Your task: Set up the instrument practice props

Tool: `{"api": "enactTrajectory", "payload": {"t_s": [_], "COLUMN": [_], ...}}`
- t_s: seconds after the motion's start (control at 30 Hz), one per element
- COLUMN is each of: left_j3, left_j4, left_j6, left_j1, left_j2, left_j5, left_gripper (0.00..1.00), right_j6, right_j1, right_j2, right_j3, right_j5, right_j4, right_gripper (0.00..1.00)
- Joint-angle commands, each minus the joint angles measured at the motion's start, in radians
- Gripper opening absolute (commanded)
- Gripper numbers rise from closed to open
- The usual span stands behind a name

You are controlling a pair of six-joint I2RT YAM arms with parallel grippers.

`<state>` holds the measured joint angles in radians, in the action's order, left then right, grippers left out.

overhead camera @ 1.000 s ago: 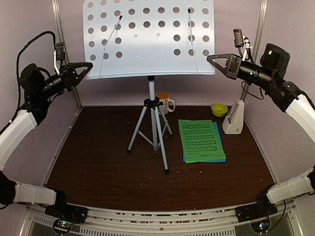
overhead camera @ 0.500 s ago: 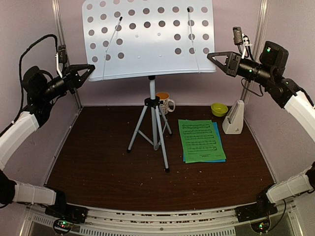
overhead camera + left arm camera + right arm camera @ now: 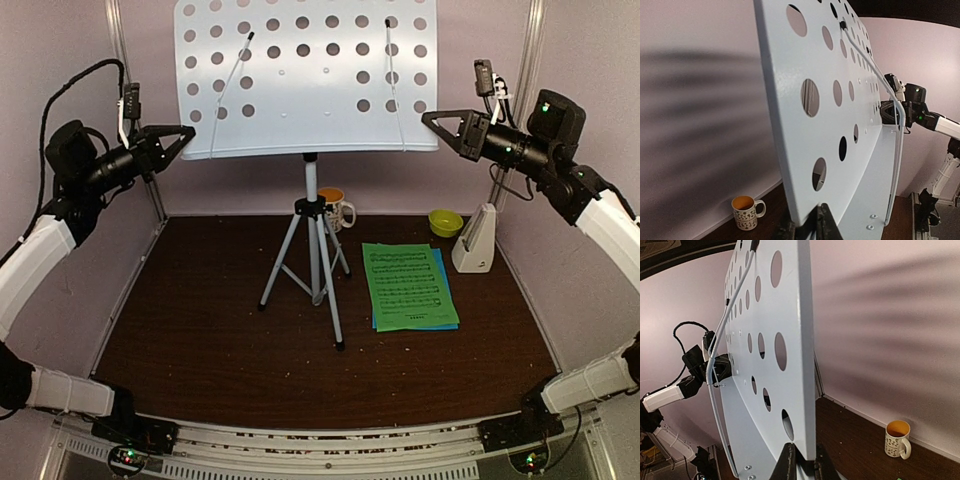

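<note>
Seeing both hands closed on the music stand [image 3: 310, 80]: left hand [image 3: 188, 131] pinches the plate's left edge, right hand [image 3: 427, 117] its right edge. We have the tripod [image 3: 312, 250] mid-worktop [image 3: 200, 330], its legs partly covering the mug [image 3: 338, 209] behind. Music sheets [image 3: 410, 285] lie flat right of the tripod, metronome [image 3: 476, 242] and green bowl [image 3: 445, 222] beyond them at the back right

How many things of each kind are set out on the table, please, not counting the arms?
music stand: 1
music sheets: 2 (green sheet, blue sheet)
metronome: 1
patterned mug: 1
green bowl: 1
Total: 6
</note>
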<state>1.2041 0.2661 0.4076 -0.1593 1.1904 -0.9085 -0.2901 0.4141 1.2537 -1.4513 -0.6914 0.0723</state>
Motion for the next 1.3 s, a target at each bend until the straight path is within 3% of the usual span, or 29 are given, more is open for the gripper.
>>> {"api": "enactTrajectory", "payload": {"t_s": [0.0,0.17,0.47,0.7,0.8,0.9,1.07,1.27], "left_j3": [-0.016,0.025,0.101,0.107,0.097,0.088,0.088,0.071], "left_j4": [-0.194,-0.202,-0.231,-0.212,-0.211,-0.210,-0.202,-0.184], "left_j6": [-0.112,-0.094,-0.081,-0.072,-0.070,-0.066,-0.036,0.011], "left_j1": [-0.044,-0.044,-0.043,-0.045,-0.045,-0.041,-0.016,0.036], "left_j2": [0.037,0.023,0.059,0.044,0.031,0.012,-0.017,-0.071], "left_j5": [-0.053,-0.019,-0.002,-0.013,0.001,0.015,0.026,0.039], "left_gripper": [0.05,0.14,0.13,0.18,0.28,0.47,0.64,0.84], "right_j6": [0.088,0.083,0.029,0.045,0.040,0.035,0.040,0.034], "right_j1": [0.005,0.005,0.006,0.006,0.006,0.006,0.005,0.004], "right_j2": [0.000,-0.004,-0.016,-0.007,-0.008,-0.026,-0.068,-0.124], "right_j3": [0.016,0.018,0.126,0.103,0.075,0.057,0.029,0.012], "right_j5": [0.079,0.074,0.050,0.056,0.062,0.089,0.144,0.202], "right_j4": [-0.012,-0.009,-0.091,-0.071,-0.063,-0.059,-0.030,0.005], "right_gripper": [0.00,0.00,0.00,0.00,0.12,0.35,0.62,0.84]}}
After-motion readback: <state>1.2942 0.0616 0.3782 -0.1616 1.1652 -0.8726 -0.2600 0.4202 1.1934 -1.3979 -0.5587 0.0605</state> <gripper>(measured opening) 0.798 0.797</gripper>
